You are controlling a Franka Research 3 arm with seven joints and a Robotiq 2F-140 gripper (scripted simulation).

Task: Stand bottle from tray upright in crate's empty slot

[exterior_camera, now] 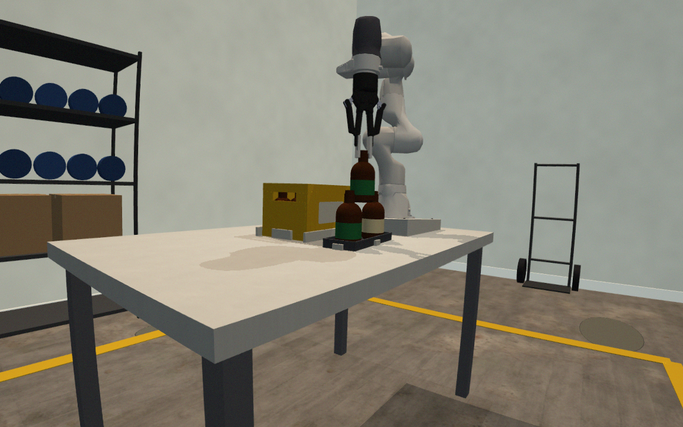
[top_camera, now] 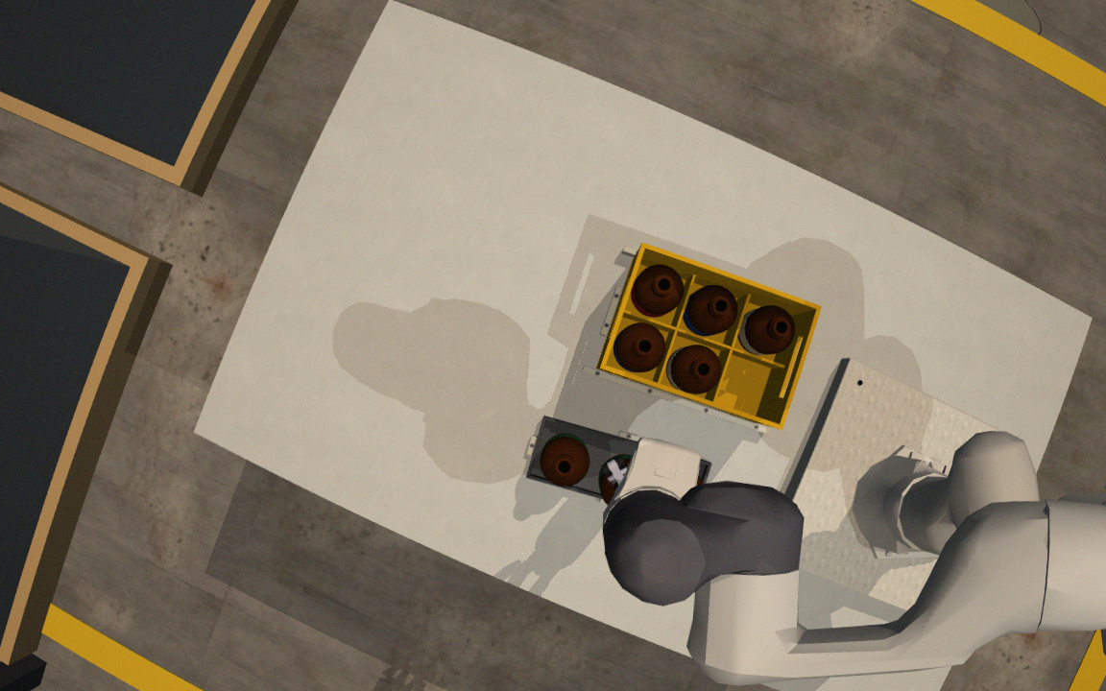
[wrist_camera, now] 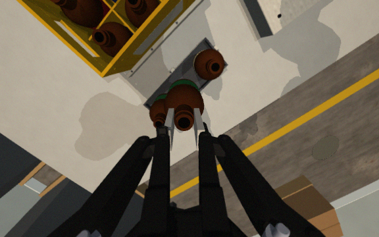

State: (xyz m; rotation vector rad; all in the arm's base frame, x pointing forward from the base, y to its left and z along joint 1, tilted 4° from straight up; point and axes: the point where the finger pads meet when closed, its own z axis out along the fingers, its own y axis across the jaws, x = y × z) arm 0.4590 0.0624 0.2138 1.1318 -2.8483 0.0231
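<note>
My gripper (wrist_camera: 183, 116) is shut on the neck of a brown bottle with a green label (exterior_camera: 362, 175) and holds it upright in the air above the dark tray (exterior_camera: 356, 242). It also shows in the wrist view (wrist_camera: 183, 103). Two bottles still stand in the tray: one with a green label (exterior_camera: 347, 216) and one with a cream label (exterior_camera: 373, 214). The yellow crate (top_camera: 708, 337) holds several bottles. Its empty slot (top_camera: 748, 382) is at the corner nearest the robot base. In the top view my wrist (top_camera: 664, 472) hides most of the held bottle.
The robot's base plate (top_camera: 871, 481) lies right of the crate and tray. A shelf with boxes (exterior_camera: 47, 220) stands left of the table. A hand truck (exterior_camera: 551, 228) stands by the far wall.
</note>
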